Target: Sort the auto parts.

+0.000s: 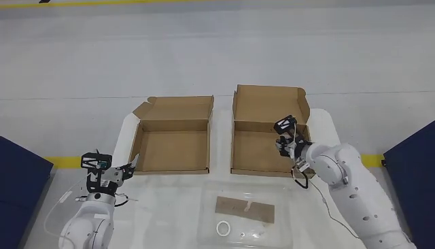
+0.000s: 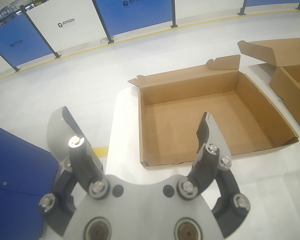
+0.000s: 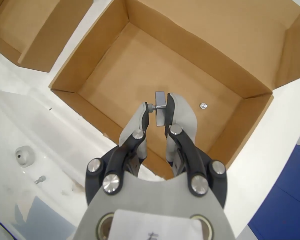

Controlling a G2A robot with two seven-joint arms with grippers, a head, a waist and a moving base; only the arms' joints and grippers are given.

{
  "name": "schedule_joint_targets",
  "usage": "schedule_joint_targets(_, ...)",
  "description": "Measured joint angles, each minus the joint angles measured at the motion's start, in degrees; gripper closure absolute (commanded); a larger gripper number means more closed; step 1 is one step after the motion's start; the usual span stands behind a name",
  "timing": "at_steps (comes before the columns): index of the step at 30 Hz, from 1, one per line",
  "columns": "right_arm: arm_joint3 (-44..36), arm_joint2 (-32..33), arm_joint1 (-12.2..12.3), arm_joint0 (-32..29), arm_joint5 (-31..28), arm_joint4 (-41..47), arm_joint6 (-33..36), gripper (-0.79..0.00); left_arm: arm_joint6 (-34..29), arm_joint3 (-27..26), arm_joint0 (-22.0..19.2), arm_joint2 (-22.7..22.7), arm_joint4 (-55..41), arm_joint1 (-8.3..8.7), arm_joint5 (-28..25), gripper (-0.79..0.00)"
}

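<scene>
One stud (image 3: 203, 105) lies in right box (image 3: 130, 71) (right pincer (image 3: 158, 103) clamps metal block (image 3: 160, 112), left pincer (image 2: 135, 113) gapes).

Your left arm (image 1: 87, 227) & right arm (image 1: 350, 184): glossy white shells, thin black cables. Left gripper (image 2: 135, 116) & right gripper (image 3: 158, 106): grey plates, black links, silver screws (image 3: 199, 183), black pads (image 2: 202, 131). White label (image 3: 155, 226) on the right one.

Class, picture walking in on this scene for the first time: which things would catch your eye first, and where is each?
The right gripper, shut on a small metal part, hangs over the right cardboard box, where one small silver piece lies on the box floor. The left gripper stands open beside the near corner of the left cardboard box.
</scene>
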Motion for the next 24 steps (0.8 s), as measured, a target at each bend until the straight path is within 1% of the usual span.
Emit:
schedule_joint_targets(3, 2.67, -2.42, -0.54, 1.58, 0.43, 0.76, -0.66, 0.0, 0.0, 0.0, 0.0, 0.0, 0.0, 0.0, 0.0, -0.785)
schedule_joint_targets(16, 2.68, -2.51, -0.53, 1.56, 0.45, 0.54, -0.94, 0.0, 0.0, 0.0, 0.0, 0.0, 0.0, 0.0, 0.0, -0.785)
schedule_joint_targets(20, 2.59, -4.14, -0.5, 2.25, 0.53, -5.7, -0.85, 0.0, 0.0, 0.0, 0.0, 0.0, 0.0, 0.0, 0.0, -0.785)
schedule_joint_targets(24, 4.56, -6.82, -0.9, 4.72, -0.23, -9.8, 0.24, 0.0, 0.0, 0.0, 0.0, 0.0, 0.0, 0.0, 0.0, -0.785)
